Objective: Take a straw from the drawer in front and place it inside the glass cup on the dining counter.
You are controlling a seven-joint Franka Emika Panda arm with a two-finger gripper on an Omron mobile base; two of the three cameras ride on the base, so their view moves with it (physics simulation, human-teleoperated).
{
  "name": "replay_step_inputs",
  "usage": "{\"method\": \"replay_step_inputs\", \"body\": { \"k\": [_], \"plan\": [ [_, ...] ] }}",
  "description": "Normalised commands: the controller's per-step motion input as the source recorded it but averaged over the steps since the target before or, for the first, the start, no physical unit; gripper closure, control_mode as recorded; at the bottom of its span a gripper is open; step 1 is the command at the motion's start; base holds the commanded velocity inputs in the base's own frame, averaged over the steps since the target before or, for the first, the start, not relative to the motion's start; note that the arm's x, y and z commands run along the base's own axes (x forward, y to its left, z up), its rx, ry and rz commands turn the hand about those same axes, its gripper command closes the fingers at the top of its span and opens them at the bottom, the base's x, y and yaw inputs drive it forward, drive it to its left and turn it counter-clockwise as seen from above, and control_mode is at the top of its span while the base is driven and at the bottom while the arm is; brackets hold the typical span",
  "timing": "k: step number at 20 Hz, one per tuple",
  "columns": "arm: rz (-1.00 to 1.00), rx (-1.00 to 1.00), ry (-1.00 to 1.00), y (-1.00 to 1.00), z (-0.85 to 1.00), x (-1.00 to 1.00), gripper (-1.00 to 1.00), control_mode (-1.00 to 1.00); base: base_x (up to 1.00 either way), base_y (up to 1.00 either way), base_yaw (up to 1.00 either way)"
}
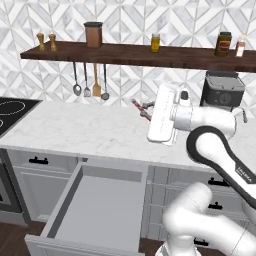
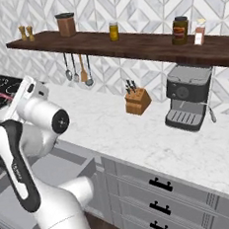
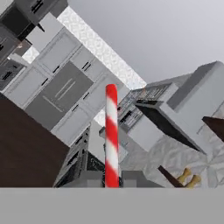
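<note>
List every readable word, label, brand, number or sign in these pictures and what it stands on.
Nothing can be read with certainty.
Robot arm: small white lettering on its dark joint band, too small and blurred to read.
Dark-lidded jar on the shelf: an orange label, blurred, no letters legible.
Small bottle beside it: red-and-white label, unreadable.
Yellow jar: no legible text.
Coffee machine: no visible markings.

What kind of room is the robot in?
It looks like a kitchen. There is a coffee machine and a knife block on the marble counter, spoons hanging under a shelf of jars, and a stove at the side.
</note>
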Motion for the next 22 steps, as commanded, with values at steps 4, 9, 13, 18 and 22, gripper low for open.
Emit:
{"method": "replay_step_inputs", "body": {
  "k": [4, 9, 13, 18, 22],
  "plan": [
    [0.16, -0.86, -0.12, 0.49, -0.22, 0.00, 1.00, -1.00, 0.00, 0.00, 0.00],
    [0.13, -0.87, 0.04, 0.40, -0.93, 0.00, 1.00, -1.00, 0.00, 0.00, 0.00],
    [0.01, -0.31, -0.27, -0.38, -1.00, 0.00, 1.00, -1.00, 0.00, 0.00, 0.00],
    [0.00, -0.01, -0.39, -0.92, -1.00, -0.26, 1.00, -1.00, 0.00, 0.00, 0.00],
    [0.00, -0.09, -0.31, -0.49, -1.00, -0.03, 1.00, -1.00, 0.00, 0.00, 0.00]
  ]
}}
